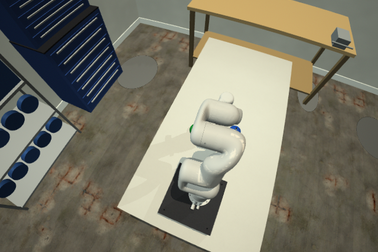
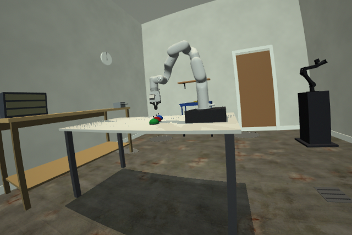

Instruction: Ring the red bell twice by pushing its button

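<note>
Item: pincer (image 2: 155, 108). Fingers drawn fully together into a single downward point, nothing between them. It hangs from the white arm (image 2: 197, 70) with a visible gap of air below the tip. In the top view it is hidden under the arm's links.

Directly beneath, a little toward the camera in the exterior view: a spaced row of three bells.
- Red bell (image 2: 157, 119): the task's thing. Only a sliver shows between its two neighbours; it lies just below the pincer tip, not touched. In the top view the arm covers it entirely.
- Green bell (image 2: 153, 121): nearest the exterior camera, beside the red one, with a gap between them.
- Blue bell (image 2: 159, 116): on the far side, also set apart from the red one.

Small dark button studs stand above the domes, too small to assign to a bell with certainty.

Bearing surface: white table (image 2: 204, 127), with the arm's black base block (image 2: 219, 114) well apart from the bells.

Step in hand, as judged: lining up over the red button ahead of a press; no press count can be read here.

Next move, as judged: a straight, narrow descent onto the red button to its full travel, then a full lift and brief pause. The neighbours stand apart, but sideways drift still risks the wrong button or a shifted bell.
</note>
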You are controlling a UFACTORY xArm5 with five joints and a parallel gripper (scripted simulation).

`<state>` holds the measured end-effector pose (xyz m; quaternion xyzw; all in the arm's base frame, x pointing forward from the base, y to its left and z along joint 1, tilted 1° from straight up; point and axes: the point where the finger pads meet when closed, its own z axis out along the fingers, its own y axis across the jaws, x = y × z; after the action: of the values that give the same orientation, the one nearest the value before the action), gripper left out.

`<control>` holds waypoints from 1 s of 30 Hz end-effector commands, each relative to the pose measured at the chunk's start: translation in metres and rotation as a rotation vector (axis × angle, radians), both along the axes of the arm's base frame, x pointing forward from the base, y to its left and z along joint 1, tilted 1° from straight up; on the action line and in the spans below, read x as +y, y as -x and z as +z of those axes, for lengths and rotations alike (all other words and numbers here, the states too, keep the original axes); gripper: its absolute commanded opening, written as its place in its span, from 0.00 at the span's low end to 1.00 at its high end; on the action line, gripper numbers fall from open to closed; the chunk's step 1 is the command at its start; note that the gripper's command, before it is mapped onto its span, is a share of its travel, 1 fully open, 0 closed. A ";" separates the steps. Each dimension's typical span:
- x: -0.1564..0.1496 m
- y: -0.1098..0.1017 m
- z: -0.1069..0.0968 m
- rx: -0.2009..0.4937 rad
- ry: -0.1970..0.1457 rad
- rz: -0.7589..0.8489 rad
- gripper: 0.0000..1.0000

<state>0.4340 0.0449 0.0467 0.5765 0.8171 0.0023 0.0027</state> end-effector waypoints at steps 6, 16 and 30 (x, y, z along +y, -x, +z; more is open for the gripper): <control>0.000 -0.002 -0.014 -0.004 0.000 0.000 0.00; 0.000 -0.003 -0.029 -0.004 0.000 0.000 0.00; 0.000 -0.003 -0.036 -0.004 0.000 0.000 0.00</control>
<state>0.4355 0.0444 0.0105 0.5765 0.8171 0.0024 0.0028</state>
